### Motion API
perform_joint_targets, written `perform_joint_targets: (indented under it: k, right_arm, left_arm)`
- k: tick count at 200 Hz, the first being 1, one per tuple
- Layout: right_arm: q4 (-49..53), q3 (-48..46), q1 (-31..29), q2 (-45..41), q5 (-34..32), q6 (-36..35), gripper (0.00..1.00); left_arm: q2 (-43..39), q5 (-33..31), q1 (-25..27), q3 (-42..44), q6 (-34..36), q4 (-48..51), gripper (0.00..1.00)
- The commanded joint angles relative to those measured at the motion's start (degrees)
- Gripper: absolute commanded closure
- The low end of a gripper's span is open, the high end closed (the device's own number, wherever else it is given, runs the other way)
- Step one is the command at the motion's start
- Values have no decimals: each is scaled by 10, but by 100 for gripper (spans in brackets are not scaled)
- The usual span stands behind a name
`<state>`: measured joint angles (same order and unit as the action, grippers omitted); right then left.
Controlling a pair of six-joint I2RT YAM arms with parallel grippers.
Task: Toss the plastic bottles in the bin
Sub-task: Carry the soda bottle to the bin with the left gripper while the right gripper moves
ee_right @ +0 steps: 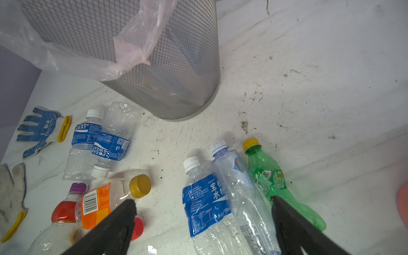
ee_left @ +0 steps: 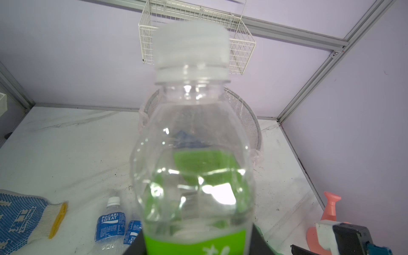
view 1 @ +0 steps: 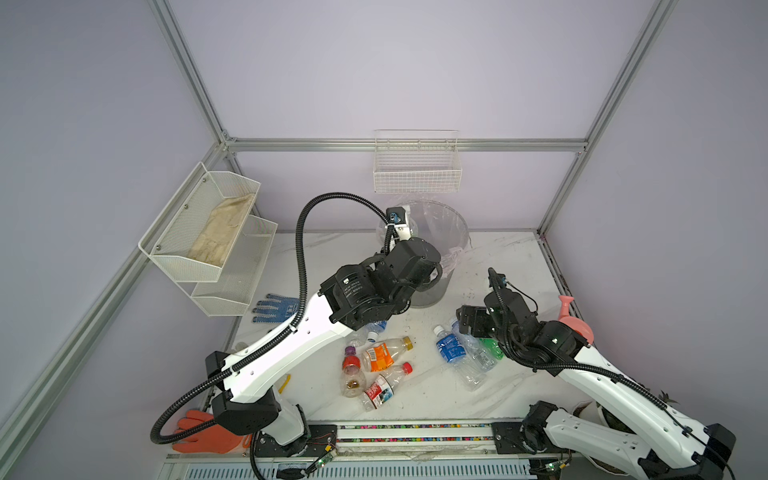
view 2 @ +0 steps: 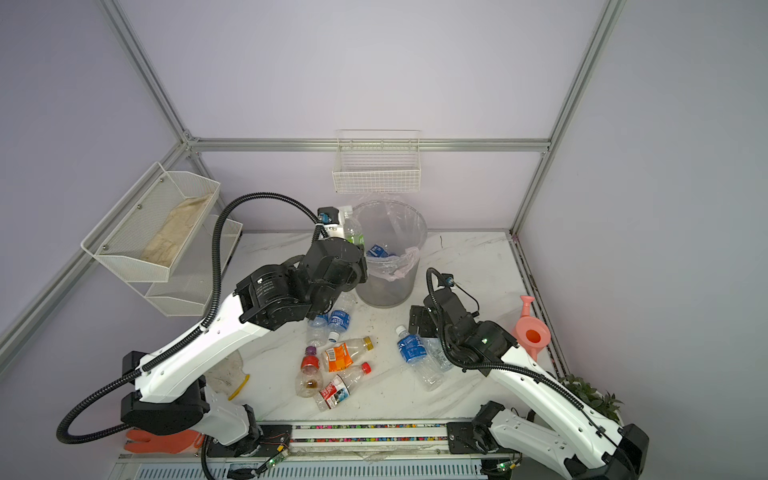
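Loose plastic bottles [view 2: 347, 353] lie on the table [view 2: 457, 266], low centre. Right hand [ee_right: 202, 202] hovers above them, jaws apart, empty. Higher up, left hand [view 2: 343, 232] is clamped on a green-labelled bottle [ee_left: 194, 154] at the bin [view 2: 386, 286] rim. Likely next: move it over the opening and release.

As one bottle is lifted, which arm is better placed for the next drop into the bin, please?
Left: the left gripper holds the green-labelled bottle by the bin's rim; the right gripper hangs open over bottles on the table.
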<state>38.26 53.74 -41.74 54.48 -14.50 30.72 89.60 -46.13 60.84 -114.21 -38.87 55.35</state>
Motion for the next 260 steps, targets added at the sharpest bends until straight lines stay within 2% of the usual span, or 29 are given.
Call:
perform_joint_targets:
  k: [1,98,205,260]
  right_arm:
    - [-3,-6,0,-10,3,13,3]
    - [-11,-16,-1,-13,15,18,3]
    - [-7,-18,-1,-19,17,22,3]
    - [-5,-14,0,-18,19,23,3]
  left_arm:
    - [7,-23,2,-57,47,-27,100]
    - [30,-31,2,-74,122,-97,98]
    - [48,-51,0,-81,173,-158,90]
    - [88,-16,-25,-125,183,-159,87]
